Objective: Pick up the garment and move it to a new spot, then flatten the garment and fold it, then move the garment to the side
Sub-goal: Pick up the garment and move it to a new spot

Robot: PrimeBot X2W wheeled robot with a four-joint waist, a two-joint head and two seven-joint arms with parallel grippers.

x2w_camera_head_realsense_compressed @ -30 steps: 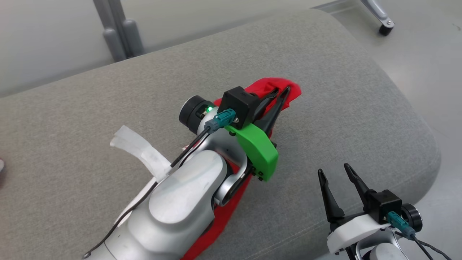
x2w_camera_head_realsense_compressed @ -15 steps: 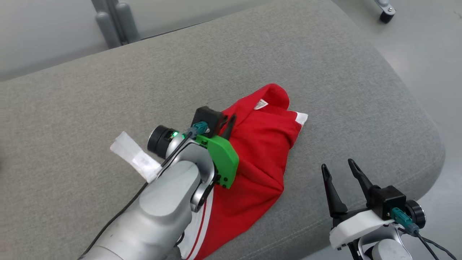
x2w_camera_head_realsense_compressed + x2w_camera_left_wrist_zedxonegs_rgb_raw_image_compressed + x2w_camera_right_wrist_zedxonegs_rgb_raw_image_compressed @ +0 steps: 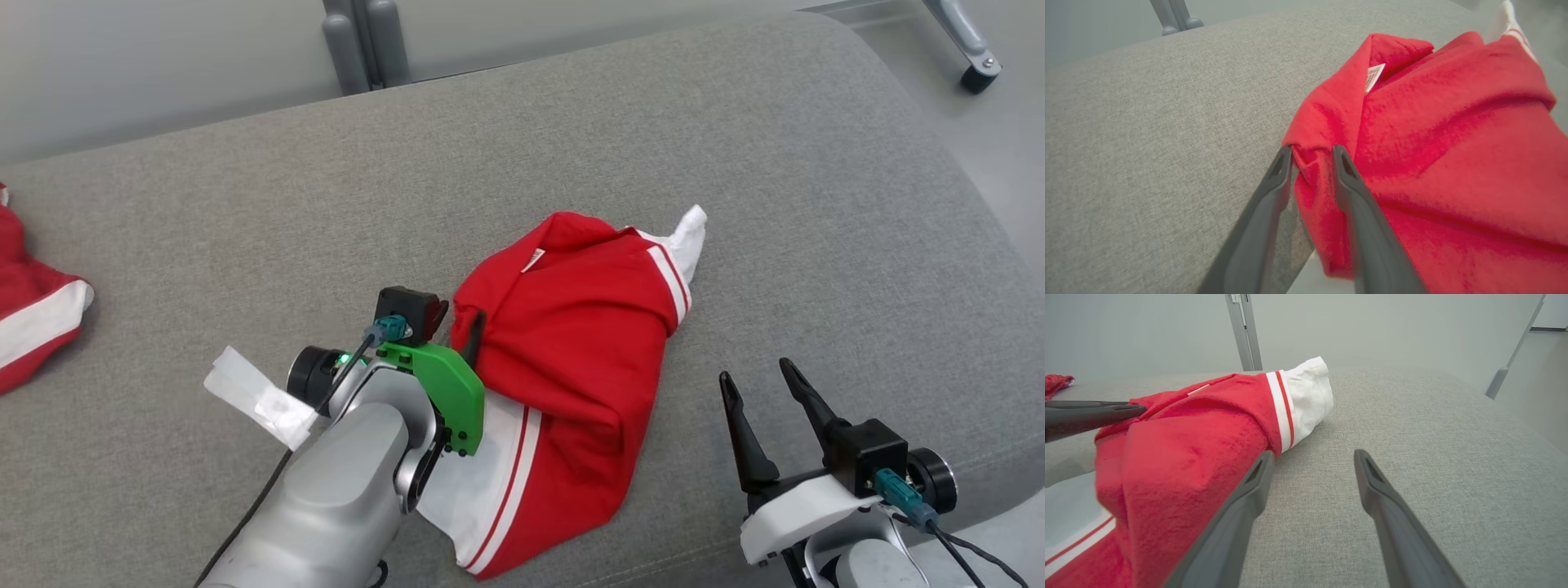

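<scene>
The garment (image 3: 571,327) is red with white, red-striped cuffs, and it lies in a crumpled heap in the middle of the grey cushion (image 3: 245,204). At its left edge my left gripper (image 3: 469,317) has its jaws a narrow way apart, open. In the left wrist view a small fold of the garment (image 3: 1433,143) lies between the fingertips of the left gripper (image 3: 1312,150). To the garment's right, near the front edge, my right gripper (image 3: 755,371) stands open and empty. From the right wrist view the right gripper (image 3: 1313,454) sits beside the garment (image 3: 1188,437), close to its white cuff (image 3: 1306,396).
A second red and white cloth (image 3: 33,318) lies at the cushion's far left. White tape (image 3: 253,392) hangs from my left arm. The cushion's rounded edge drops to the floor on the right, where a caster wheel (image 3: 976,77) stands. Grey posts (image 3: 363,41) rise behind the cushion.
The camera has shifted. My left gripper drew back toward me and lowered the garment onto the cushion, and its jaws have parted slightly. The right gripper stayed open.
</scene>
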